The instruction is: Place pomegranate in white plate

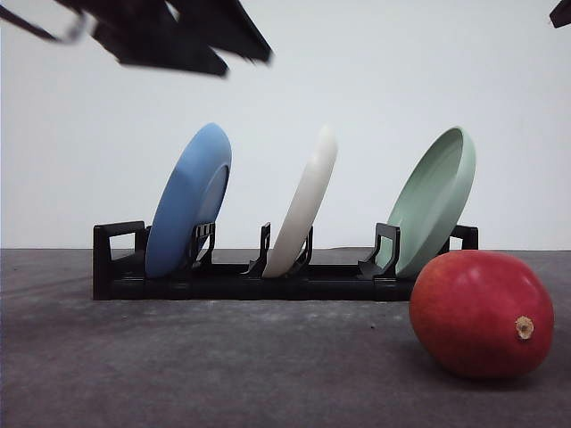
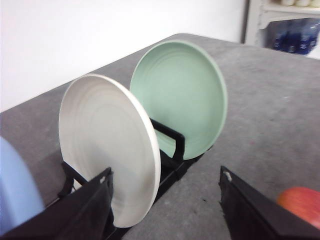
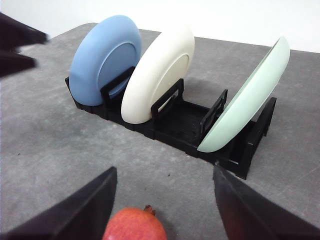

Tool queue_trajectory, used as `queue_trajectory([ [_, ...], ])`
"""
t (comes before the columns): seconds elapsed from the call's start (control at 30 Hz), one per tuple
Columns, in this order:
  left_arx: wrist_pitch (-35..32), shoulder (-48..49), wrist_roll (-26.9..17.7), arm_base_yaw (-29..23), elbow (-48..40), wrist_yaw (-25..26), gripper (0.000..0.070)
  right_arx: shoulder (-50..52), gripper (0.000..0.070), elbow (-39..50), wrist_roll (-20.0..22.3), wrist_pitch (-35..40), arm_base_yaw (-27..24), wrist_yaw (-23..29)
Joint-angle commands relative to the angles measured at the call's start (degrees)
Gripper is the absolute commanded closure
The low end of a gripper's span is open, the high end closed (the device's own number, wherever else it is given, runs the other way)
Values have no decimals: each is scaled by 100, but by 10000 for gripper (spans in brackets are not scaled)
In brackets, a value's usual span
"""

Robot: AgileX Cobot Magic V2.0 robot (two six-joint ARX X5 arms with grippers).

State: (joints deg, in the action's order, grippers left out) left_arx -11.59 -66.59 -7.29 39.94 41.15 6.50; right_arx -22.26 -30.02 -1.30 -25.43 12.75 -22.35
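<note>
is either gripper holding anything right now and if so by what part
Nothing is held. The left gripper and right gripper both stand open and empty; the pomegranate lies untouched on the table.

A black plastic dish rack (image 1: 268,276) stands on a grey, felt-like tabletop (image 1: 178,374) before a plain white wall (image 1: 357,89). A blue plate (image 1: 187,201) leans on edge in the rack's left-end slot, and a pale green plate (image 1: 434,201) leans on edge in the slot at the opposite end, both tilted the same way. From the left wrist view, the green plate's (image 2: 180,97) inner face shows faint concentric rings. Beyond the tabletop's far corner past the rack stands a shelving unit (image 2: 260,17) holding blurred dark blue items (image 2: 292,35).
</note>
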Motion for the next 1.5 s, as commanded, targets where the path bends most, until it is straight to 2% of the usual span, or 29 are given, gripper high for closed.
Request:
queue_trajectory([
  [0.0,-276,-386,177,154,202,-195,312,-7,313,-83,-17,57,24,-13],
  [0.43,-328,-2668,254,626,1795,-1542,312,-7,313,-83,50,52,24,-9],
  [0.57,-315,-3168,492,626,2222,-2016,313,-7,313,-83,50,52,24,-7],
  [1.0,-170,-3633,843,605,2506,-2066,325,-7,313,-83,72,52,24,28],
  [1.17,-78,-3630,846,628,2506,-2066,516,-7,313,-83,72,52,24,28],
  [1.3,36,-3605,975,632,2511,-2066,633,-7,313,-83,72,52,24,28],
  [1.47,195,-3460,1156,632,2513,-2063,670,-7,313,-83,70,52,24,28],
])
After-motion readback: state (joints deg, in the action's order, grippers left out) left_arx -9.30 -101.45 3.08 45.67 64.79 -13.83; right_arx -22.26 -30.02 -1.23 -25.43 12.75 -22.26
